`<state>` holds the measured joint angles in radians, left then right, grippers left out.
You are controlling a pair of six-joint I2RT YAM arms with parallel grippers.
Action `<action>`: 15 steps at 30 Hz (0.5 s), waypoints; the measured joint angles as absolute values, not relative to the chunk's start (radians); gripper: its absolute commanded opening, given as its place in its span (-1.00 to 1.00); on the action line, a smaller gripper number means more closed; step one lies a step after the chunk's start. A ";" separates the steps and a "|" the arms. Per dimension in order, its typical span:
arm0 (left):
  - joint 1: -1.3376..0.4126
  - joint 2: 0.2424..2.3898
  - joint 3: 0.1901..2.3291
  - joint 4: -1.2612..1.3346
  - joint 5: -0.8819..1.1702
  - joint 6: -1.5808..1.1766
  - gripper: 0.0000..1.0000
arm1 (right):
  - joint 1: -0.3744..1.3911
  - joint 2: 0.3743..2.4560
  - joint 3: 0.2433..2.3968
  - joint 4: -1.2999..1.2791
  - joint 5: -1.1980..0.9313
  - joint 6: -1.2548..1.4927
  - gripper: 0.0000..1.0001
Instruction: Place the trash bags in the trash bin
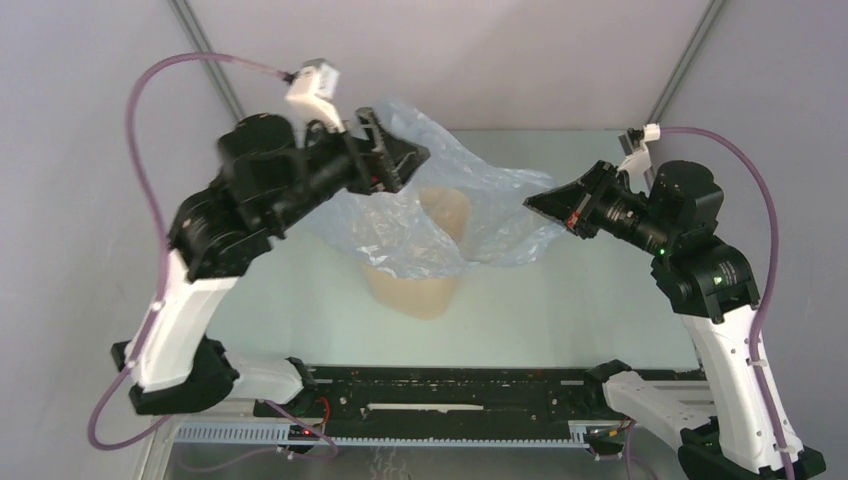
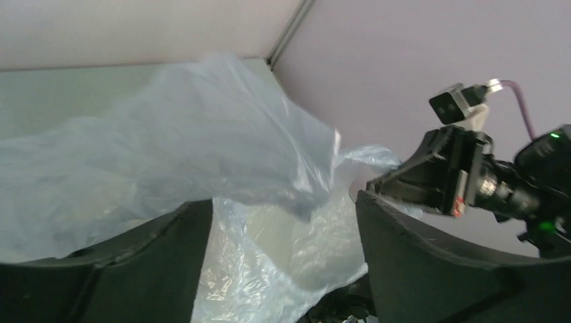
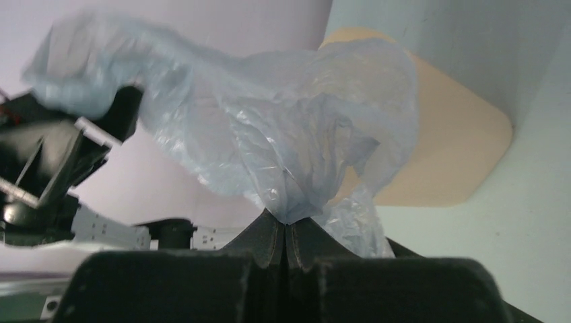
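The pale blue-grey trash bag hangs spread over the beige trash bin, which stands upright at the table's middle. My right gripper is shut on a gathered corner of the bag, right of the bin, and holds that side stretched up. My left gripper sits at the bag's upper left edge with its fingers wide apart, so it is open. Loose film billows in front of and between them without being pinched. The bin's mouth is mostly hidden under the film.
The pale green table runs to grey side walls and a white back wall. The right arm's gripper head and its camera show close across from the left fingers. A black rail lies along the near edge between the arm bases.
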<state>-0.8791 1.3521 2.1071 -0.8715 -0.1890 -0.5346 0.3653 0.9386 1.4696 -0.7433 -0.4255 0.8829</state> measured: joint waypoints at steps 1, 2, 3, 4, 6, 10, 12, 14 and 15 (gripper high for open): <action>-0.878 1.314 2.087 -0.881 -0.198 -0.535 0.77 | 0.344 0.940 1.468 -0.746 -0.428 0.880 -1.00; -0.878 1.275 2.075 -0.888 -0.208 -0.536 0.81 | 0.326 0.941 1.467 -0.748 -0.430 0.879 -1.00; -0.878 1.247 2.072 -0.891 -0.215 -0.538 0.84 | 0.308 0.941 1.465 -0.749 -0.435 0.878 -1.00; -0.877 1.209 2.070 -0.893 -0.228 -0.541 0.87 | 0.290 0.942 1.460 -0.749 -0.442 0.878 -1.00; -0.876 1.139 2.070 -0.895 -0.253 -0.542 0.91 | 0.264 0.945 1.450 -0.750 -0.458 0.877 -1.00; -0.875 1.011 2.050 -0.916 -0.331 -0.552 0.97 | 0.239 0.957 1.435 -0.751 -0.484 0.875 -1.00; -0.874 0.951 2.014 -0.929 -0.366 -0.560 0.94 | 0.230 0.962 1.430 -0.752 -0.499 0.871 -1.00; -0.874 0.913 1.981 -0.954 -0.402 -0.573 0.68 | 0.224 0.964 1.428 -0.752 -0.509 0.869 -1.00; -0.874 0.904 1.968 -0.972 -0.429 -0.587 0.52 | 0.223 0.965 1.428 -0.752 -0.515 0.868 -1.00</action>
<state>-0.8738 0.9039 1.9682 -0.9718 -0.4294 -0.5865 0.2230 0.9653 1.4277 -0.7521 -0.5152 0.8684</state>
